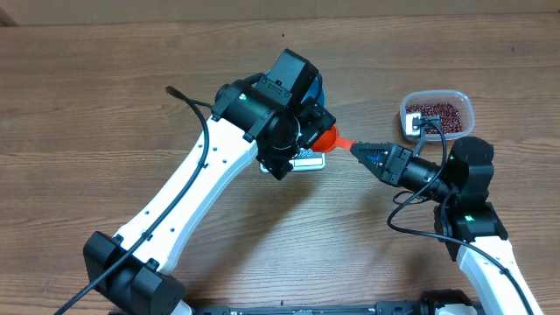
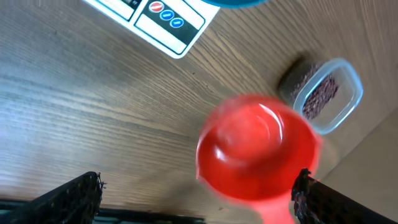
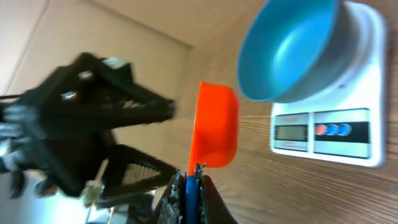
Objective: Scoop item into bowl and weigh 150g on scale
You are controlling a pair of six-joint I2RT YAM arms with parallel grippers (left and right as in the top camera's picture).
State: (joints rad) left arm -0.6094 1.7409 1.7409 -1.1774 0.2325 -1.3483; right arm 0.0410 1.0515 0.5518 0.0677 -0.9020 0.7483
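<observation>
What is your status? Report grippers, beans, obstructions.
Left gripper jaws open over scoop. Right gripper jaws shut on scoop handle. Bowl empty on scale; beans in tub. Left wrist crowds bowl.

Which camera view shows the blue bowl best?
The right wrist view: the bowl sits almost whole on the scale, and its inside looks empty. Overhead, the left arm hides nearly all of it; the left wrist view catches only a blue sliver at the top edge.
</observation>
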